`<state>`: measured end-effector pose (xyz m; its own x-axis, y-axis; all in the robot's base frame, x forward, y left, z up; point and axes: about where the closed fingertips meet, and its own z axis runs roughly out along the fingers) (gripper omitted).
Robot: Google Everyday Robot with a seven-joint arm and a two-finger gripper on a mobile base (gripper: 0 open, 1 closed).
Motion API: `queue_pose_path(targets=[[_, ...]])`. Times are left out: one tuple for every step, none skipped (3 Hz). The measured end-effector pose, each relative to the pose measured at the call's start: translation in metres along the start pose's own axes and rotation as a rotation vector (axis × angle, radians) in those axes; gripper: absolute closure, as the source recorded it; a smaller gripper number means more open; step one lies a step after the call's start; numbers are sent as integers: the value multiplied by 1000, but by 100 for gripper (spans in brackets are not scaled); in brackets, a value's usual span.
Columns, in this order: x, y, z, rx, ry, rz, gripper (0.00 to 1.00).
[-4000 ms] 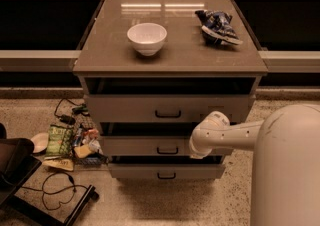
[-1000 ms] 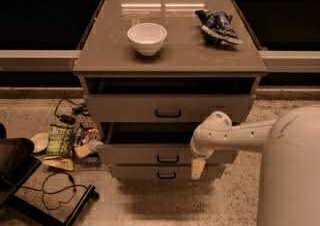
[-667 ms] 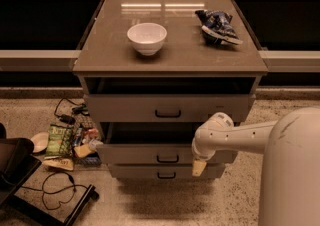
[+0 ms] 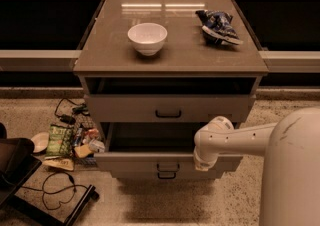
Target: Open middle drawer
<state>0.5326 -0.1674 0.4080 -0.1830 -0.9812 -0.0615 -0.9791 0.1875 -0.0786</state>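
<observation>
The middle drawer (image 4: 135,162) of the grey-beige cabinet stands pulled out, and its dark inside shows above its front. Its small black handle (image 4: 167,166) is at the front's centre. The top drawer (image 4: 125,108) above is a little way out too. The lowest drawer (image 4: 166,175) is mostly hidden under the middle one. My white arm reaches in from the right, and the gripper (image 4: 203,163) points down against the right part of the middle drawer's front, to the right of the handle.
A white bowl (image 4: 147,37) and a blue snack bag (image 4: 218,26) lie on the cabinet top (image 4: 115,55). Snack packets (image 4: 60,140), cables (image 4: 55,190) and a black chair base (image 4: 15,170) lie on the floor at the left. My white body (image 4: 295,170) fills the lower right.
The middle drawer has slid further out toward the camera. My gripper end has come forward with the drawer front, and the beige tip seen below it before is now harder to see.
</observation>
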Motion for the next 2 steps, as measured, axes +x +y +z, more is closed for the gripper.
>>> queue_pose_path(targets=[[0,0,-2,0,0,0,96],[4,18,-18,-7,35,25,100]])
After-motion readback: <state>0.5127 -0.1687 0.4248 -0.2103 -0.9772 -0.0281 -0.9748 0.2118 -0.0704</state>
